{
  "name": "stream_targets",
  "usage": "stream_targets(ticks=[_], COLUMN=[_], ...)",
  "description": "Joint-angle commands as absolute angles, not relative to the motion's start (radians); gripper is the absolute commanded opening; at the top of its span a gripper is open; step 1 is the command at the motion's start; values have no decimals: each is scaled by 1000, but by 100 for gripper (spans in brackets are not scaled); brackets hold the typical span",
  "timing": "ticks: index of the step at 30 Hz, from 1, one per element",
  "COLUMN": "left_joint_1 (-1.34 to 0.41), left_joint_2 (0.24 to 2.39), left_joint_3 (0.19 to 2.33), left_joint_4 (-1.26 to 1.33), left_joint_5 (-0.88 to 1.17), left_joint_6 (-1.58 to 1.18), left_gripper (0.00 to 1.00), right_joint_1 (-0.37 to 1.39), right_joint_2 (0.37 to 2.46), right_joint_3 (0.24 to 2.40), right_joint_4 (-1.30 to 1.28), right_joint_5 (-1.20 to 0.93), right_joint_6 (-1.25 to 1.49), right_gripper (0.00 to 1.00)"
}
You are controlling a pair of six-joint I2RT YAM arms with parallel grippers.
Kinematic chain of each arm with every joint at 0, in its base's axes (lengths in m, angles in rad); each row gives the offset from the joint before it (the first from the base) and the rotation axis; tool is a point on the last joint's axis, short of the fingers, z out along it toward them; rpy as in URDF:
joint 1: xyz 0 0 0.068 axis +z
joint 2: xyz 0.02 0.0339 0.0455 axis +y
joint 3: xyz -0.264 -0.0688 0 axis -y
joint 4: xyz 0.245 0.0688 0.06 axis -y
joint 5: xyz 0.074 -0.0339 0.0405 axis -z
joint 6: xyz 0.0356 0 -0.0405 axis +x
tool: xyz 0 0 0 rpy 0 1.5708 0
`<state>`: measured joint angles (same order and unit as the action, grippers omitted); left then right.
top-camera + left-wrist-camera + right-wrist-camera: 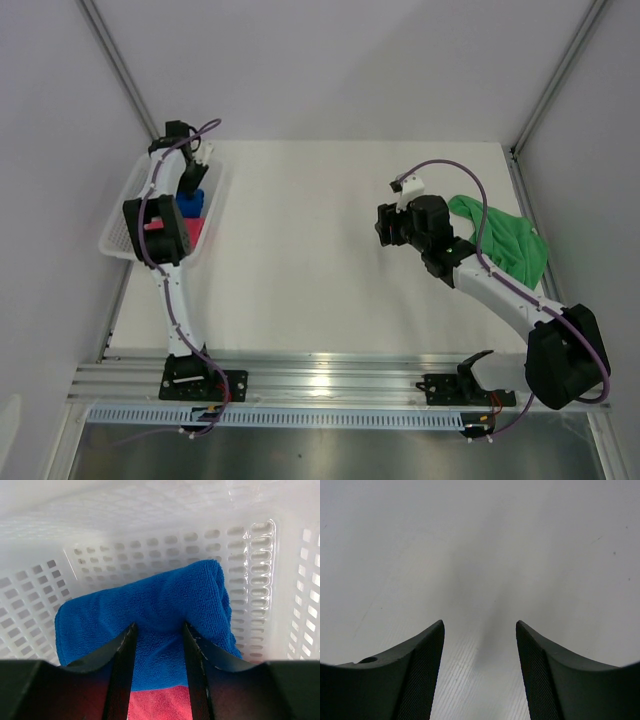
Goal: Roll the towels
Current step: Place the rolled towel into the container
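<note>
A rolled royal blue towel lies in the white mesh basket, on top of a pink-red towel. My left gripper reaches down into the basket. Its jaws stand apart astride the blue roll, with the fingertips against the cloth. From above, the pink-red towel shows beside the arm. A bright green towel lies crumpled and unrolled at the table's right edge. My right gripper hovers open over bare table to the left of it, with nothing between its fingers.
The basket sits at the table's far left edge, its slotted walls close around my left gripper. Aluminium frame posts stand at the back corners. The right arm's body lies over part of the green towel.
</note>
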<state>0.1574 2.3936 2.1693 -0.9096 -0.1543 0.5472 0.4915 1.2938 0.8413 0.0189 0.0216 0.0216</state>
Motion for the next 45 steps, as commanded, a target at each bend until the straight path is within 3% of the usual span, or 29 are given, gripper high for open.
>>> stream_targets(ticks=[1,10,23,40,45], left_joint_1=[158,164,153,140,147], left_joint_2=[2346,2256,2195,2405,2387], left_joint_3=[2130,2008,2060,2253,2165], left_joint_4=[-954,-959,-894,-1006,-1042], left_joint_5=[-77,-43,-8,-28,0], left_joint_6=[569,583,535,499,503], left_gripper=[45,43,45,50,48], right_joint_1=[492,491,488,502,503], right_joint_2=[1298,1287,1262,1261,1262], right_joint_3=[871,864,839,845,847], right_joint_4=[34,29,37,51,51], right_joint_5=[23,31,35,34,38], right_joint_6=[5,5,35,38,31], right_gripper=[63,63,64,64,64])
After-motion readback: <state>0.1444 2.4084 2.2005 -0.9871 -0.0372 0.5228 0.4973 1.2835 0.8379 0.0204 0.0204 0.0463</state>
